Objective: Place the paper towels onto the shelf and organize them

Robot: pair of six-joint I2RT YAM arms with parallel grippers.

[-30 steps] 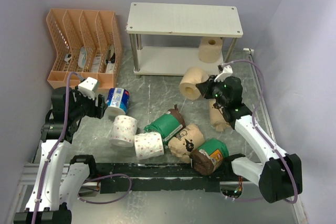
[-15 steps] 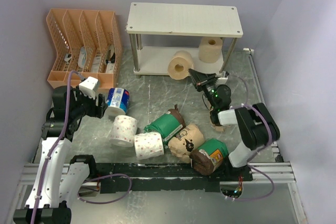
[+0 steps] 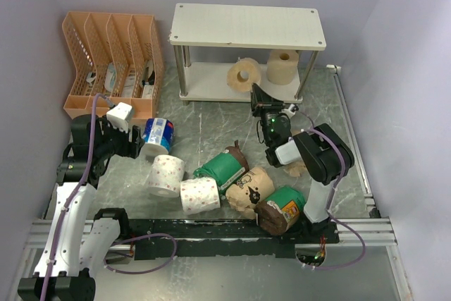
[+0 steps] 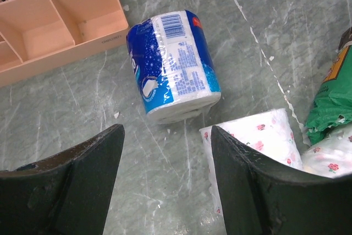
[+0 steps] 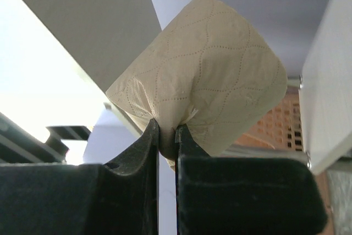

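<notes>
Right end effector (image 5: 166, 136) is pinching a plain tan paper roll (image 5: 203, 75) inside the off-white metal-legged shelf (image 3: 246, 26). Left end effector (image 4: 165, 136) is gaping wide. Best release once seated.

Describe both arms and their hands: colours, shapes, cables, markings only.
Both the left arm and right arm have white links, black joint housings and a thin purple cable looped alongside. The left hand and right hand have broad matte-black fingers with scuffed, tapering tips. No markings are legible.
</notes>
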